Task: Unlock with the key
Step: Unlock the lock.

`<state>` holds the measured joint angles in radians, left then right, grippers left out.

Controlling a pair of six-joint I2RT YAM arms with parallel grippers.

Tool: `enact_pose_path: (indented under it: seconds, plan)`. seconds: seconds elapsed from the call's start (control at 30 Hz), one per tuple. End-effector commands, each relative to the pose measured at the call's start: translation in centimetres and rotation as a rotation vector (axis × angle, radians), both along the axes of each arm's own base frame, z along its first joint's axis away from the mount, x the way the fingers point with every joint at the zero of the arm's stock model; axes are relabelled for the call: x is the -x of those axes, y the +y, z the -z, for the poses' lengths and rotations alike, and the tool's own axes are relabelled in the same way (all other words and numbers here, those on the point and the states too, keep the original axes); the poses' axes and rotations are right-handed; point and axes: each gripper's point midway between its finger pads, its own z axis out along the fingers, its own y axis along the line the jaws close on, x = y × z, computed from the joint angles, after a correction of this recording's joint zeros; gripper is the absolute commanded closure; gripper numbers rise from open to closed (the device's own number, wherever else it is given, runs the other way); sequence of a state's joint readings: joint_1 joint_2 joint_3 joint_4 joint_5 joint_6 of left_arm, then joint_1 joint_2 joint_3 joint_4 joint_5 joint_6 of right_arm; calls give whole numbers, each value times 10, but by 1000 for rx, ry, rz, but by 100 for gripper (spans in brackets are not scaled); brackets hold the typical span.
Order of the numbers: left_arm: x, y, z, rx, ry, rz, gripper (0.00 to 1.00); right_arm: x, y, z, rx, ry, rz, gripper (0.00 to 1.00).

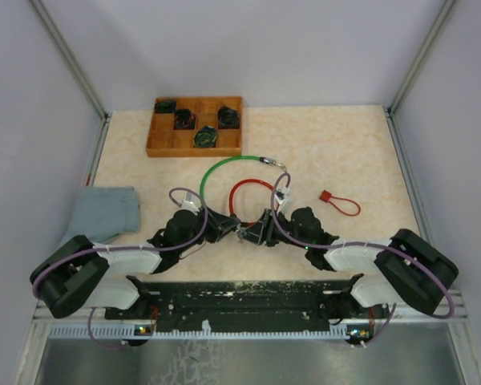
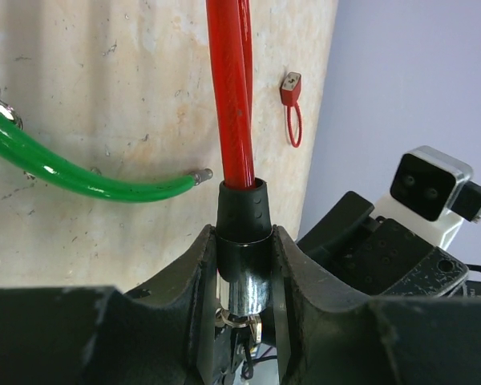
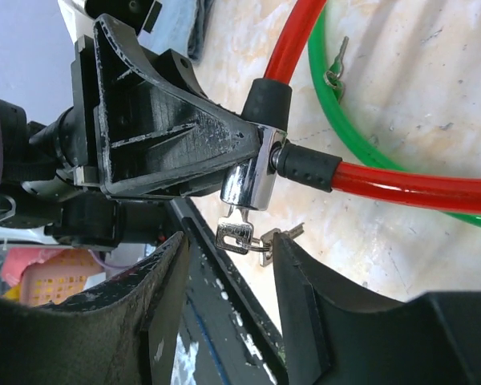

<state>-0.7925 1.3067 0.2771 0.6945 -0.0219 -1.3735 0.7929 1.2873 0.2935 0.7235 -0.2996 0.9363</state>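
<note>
A red cable lock [image 1: 252,191] lies in a loop at mid-table. Its chrome lock body [image 3: 252,180] is clamped in my left gripper [image 2: 244,269], which is shut on it at the black collar [image 2: 243,210]. A silver key [image 3: 237,233] sits in the keyhole, with a second key [image 3: 277,237] hanging from its ring. My right gripper [image 3: 230,245] is open, its jaws on either side of the inserted key without touching it. In the top view the two grippers, left [image 1: 223,229] and right [image 1: 260,229], meet at the lock.
A green cable lock [image 1: 223,168] arcs behind the red one, with its own keys [image 3: 334,70]. A small red tag lock [image 1: 340,202] lies to the right. A wooden tray [image 1: 164,144] of dark items stands at the back left. A grey cloth [image 1: 106,210] lies at the left.
</note>
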Motion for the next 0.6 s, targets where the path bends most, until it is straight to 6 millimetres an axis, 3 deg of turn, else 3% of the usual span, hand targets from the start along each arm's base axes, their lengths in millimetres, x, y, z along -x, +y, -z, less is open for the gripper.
enact_pose_path:
  seconds: [0.0, 0.3, 0.57]
  plan:
    - [-6, -3, -35, 109, -86, -9, 100, -4, 12, -35, -172, -49, -24, 54]
    - [-3, -1, -38, 144, -94, -11, 100, -5, 18, -28, -229, -20, -31, 61]
    - [-3, 2, -35, 138, -90, -26, 100, -4, 20, -36, -252, -36, -51, 98]
